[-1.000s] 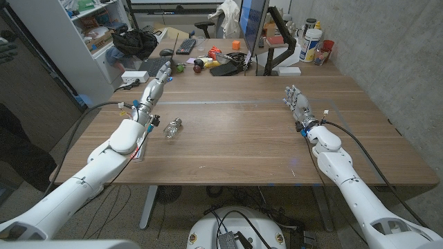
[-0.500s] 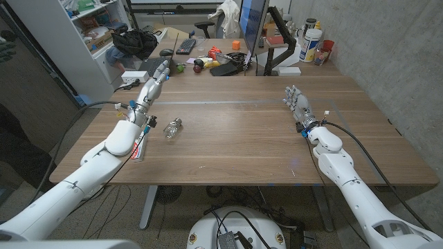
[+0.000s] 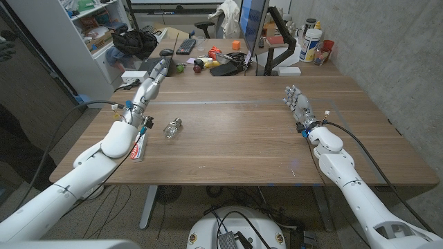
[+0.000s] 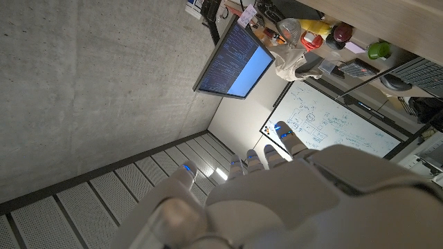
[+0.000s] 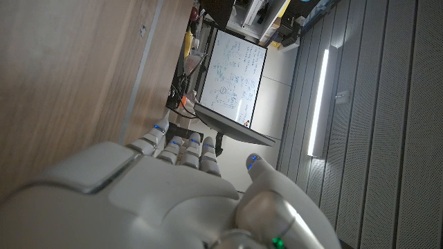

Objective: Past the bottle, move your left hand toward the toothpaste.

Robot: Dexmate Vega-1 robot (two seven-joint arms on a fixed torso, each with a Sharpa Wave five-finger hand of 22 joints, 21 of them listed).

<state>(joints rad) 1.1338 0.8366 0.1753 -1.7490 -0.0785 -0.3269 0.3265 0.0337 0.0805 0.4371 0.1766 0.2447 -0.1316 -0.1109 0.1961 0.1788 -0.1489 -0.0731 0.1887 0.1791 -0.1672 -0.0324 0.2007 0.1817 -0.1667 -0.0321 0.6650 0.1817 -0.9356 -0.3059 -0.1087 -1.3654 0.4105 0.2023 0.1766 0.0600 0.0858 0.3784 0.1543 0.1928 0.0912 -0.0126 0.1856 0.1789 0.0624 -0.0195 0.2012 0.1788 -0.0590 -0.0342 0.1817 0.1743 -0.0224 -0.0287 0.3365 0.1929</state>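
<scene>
A: What is partly hidden?
B: The toothpaste [image 3: 139, 148], under the left forearm, nearer the camera than the left robot hand [image 3: 154, 77].
A: Poses?
B: Left open, fingers extended, bottle [image 3: 172, 128] nearer the camera and to the right; right robot hand [image 3: 296, 104] open, on edge above the tabletop [image 3: 235, 138].

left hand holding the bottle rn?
No. In the head view the left hand is extended with nothing in it, far beyond the bottle, which lies on the table.

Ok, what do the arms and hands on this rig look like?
Both arms have glossy white rounded shells with black cables running along them to the wrists. The left hand and right hand are light grey with segmented fingers; small blue lights glow at the fingertips in the wrist views.
</scene>
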